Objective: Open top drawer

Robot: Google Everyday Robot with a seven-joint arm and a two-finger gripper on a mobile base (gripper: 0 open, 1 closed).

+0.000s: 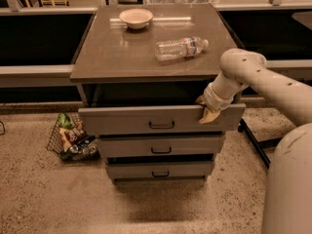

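Observation:
The top drawer [146, 120] is the widest grey-brown front, with a small black bar handle [162, 126] at its centre. It stands pulled out from under the countertop, with a dark gap behind its front. My gripper [208, 112] is at the drawer's upper right edge, its tan fingertips [210, 116] hooked over the top of the front panel. My white arm reaches in from the right. Two narrower drawer fronts [161, 147] sit closed below.
On the countertop [112, 57] lie a clear plastic bottle [181, 48] on its side and a pale bowl [136, 18]. A wire basket of snack packets [72, 138] stands on the floor left of the cabinet. A black leg [253, 140] is at the right.

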